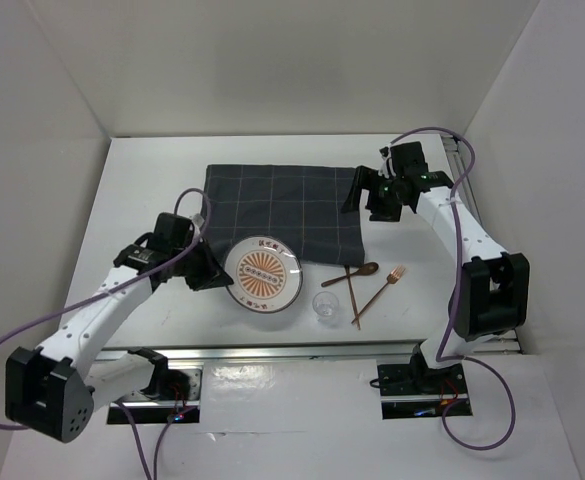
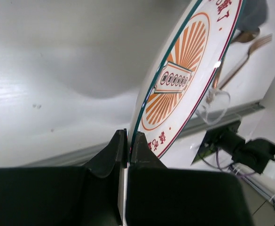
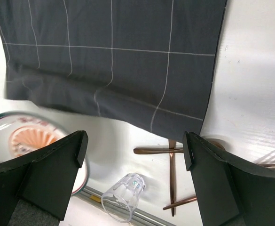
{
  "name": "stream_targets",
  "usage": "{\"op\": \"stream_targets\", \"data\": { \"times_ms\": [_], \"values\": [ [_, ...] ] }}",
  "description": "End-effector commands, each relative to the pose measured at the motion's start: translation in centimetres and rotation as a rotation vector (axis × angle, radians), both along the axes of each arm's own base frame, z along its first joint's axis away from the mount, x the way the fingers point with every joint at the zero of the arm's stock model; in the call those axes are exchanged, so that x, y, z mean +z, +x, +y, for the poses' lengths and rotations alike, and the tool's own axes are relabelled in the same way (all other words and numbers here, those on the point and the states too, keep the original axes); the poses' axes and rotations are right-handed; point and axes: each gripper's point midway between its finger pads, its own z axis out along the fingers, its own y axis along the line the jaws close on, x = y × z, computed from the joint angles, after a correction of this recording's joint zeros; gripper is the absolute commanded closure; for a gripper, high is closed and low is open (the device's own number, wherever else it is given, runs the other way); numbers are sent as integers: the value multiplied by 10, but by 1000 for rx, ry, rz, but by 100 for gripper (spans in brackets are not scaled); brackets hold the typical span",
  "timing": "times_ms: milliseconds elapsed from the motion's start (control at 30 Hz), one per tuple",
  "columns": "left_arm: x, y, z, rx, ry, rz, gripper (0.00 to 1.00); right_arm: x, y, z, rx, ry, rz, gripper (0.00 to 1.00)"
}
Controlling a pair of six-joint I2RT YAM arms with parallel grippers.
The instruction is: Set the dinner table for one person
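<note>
The dinner table (image 1: 152, 190) is the broad white top that fills the workspace, with a metal rail along its near edge where both arms are bolted. A dark grey checked mat (image 1: 282, 205) lies toward its far middle, the mat's near part rucked. The left gripper (image 1: 217, 272) is closed on the left rim of a round plate (image 1: 263, 274) with an orange sunburst and a green edge. In the left wrist view its fingers (image 2: 116, 150) pinch that rim from both sides, and the plate (image 2: 184, 80) slants away above the table (image 2: 48, 70). From overhead the plate's far edge overlaps the near edge of the mat; whether any part of the plate touches the surface cannot be told. Just to the right of the plate stands a clear glass (image 1: 326, 306), apart from it. Beyond the glass, just off the mat's near right corner, lie a copper spoon (image 1: 352, 275), a copper fork (image 1: 380, 292) and a third slim copper piece (image 1: 352, 297) whose kind I cannot make out; the slim piece crosses the spoon's handle. The right gripper (image 1: 364, 205) hangs over the right edge of the mat with its jaws spread wide and nothing between them. Its own camera looks down past the two fingers onto the mat (image 3: 109, 56), bare table (image 3: 255, 84), the glass (image 3: 123, 195) and the crossed cutlery.
</note>
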Motion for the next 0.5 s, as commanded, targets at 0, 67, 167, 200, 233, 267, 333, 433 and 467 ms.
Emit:
{"op": "stream_targets", "data": {
  "times_ms": [0,67,167,200,233,267,333,433,467],
  "values": [
    [43,-23,-2,-112,-39,-42,100,0,5,-2,4,-10,-21,5],
    [62,-22,-3,-117,-70,-87,100,-1,7,0,11,-2,-21,5],
    [90,-19,-7,-150,-101,-131,100,-5,7,2,17,5,-10,5],
    [98,-15,-9,-150,-100,-125,100,-5,7,2,17,5,-10,7],
    [100,-12,-7,-141,-99,-121,100,-5,10,2,17,5,-8,8],
    [106,-5,-11,-140,-118,-137,100,-5,9,3,23,12,-7,12],
    [116,26,-14,-89,-151,-195,100,-7,9,3,30,7,-11,17],
    [124,66,-14,-7,-193,-228,100,-1,11,-4,-3,-2,-28,30],
    [119,91,-16,11,-205,-250,100,-1,12,-6,-20,-7,-26,35]
  ]
}}
